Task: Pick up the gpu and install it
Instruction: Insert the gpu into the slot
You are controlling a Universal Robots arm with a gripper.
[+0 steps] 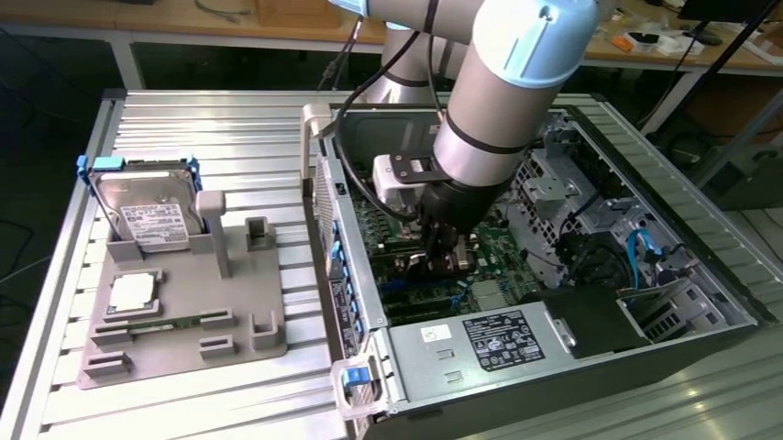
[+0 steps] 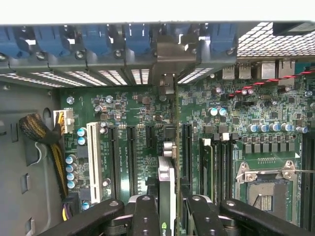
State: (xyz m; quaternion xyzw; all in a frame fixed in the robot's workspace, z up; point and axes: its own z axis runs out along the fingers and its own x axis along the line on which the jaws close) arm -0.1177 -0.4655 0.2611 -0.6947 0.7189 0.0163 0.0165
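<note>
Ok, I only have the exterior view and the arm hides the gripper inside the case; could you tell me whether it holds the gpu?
Observer: Yes, the wrist view shows the gripper shut on the gpu, which it holds on edge.
Operator: Thank you, and where does the card sit?
Observer: It sits between long black slots, with its far end toward the row of blue clips.
Operator: How does the CPU socket look?
Observer: The CPU socket is empty.
</note>
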